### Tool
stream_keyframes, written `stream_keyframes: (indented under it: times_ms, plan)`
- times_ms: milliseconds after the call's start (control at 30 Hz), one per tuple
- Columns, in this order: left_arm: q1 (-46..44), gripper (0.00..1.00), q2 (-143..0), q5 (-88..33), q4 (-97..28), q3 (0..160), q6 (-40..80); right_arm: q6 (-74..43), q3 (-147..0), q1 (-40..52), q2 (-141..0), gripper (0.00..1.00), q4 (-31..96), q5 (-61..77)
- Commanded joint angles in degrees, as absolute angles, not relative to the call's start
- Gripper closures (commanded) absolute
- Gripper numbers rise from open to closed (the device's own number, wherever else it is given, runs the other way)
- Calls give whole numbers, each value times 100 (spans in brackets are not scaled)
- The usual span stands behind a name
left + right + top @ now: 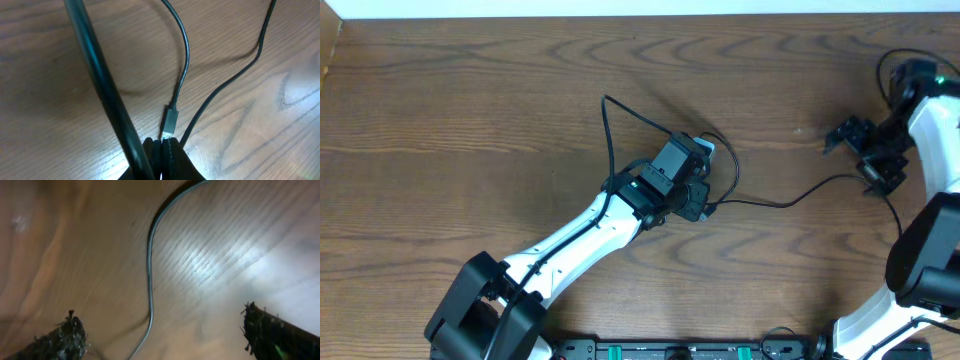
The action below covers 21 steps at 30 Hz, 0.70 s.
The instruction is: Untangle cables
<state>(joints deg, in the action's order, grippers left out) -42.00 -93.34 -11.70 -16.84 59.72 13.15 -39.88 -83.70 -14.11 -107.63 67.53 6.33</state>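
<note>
Tabletop [470,90]: brown wood; its far edge runs along the top of the overhead view, with a corner at upper left.
Open room: wide bare wood left of and beyond the left arm; only one cable crosses the stretch between the two grippers.
Left gripper [162,146]: near the tabletop's middle, fingers pressed together.
Left wrist view only: the plug [170,121] of a black cable [186,50] lies flat with its metal tip at the fingertips; whether it is pinched cannot be told. A second cable [227,82] passes just beside it on the right.
Overhead only: a cable loop [732,170] curves around the left gripper; a trailing cable [790,198] runs right toward the other arm.
Right gripper [160,311]: near the right edge, fingers spread wide, holding nothing.
Right wrist view only: a thin cable [149,270] lies on the wood between the fingers, touching neither.
</note>
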Motion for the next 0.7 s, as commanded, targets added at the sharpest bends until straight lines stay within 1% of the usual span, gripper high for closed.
stream_keyframes:
  times_ms: [0, 67, 133, 300, 400, 500, 633, 667]
  plan:
    - [-4182, 92, -9365, -1107, -1710, 6023, 1319, -4372, -7754, -1382, -10707, 6, 6112, 419]
    - [-4182, 92, -9365, -1107, -1710, 6023, 1319, -4372, -7509, -1382, -10707, 12, 5745, 419]
    - [-4182, 92, -9365, -1107, -1710, 6023, 1319, -4372, -7262, -1382, -10707, 16, 5349, 414]
    - [-4182, 92, -9365, -1107, -1710, 6023, 1319, -4410, -6788, -1380, -10707, 22, 4471, 180]
    - [-4182, 91, -9365, -1107, -1710, 6023, 1319, -4543, -6584, -1380, -10709, 24, 4156, -78]
    - [-4182, 91, -9365, -1107, -1710, 6023, 1319, -4541, -6438, -1369, -10709, 28, 3835, -119]
    - [-4182, 91, -9365, -1111, -1710, 6023, 1321, -4534, -6237, -1262, -10718, 46, 3485, -143]
    - [-4182, 92, -9365, -1133, -1710, 6023, 1319, -4532, -6169, -1214, -10720, 48, 3380, -139]
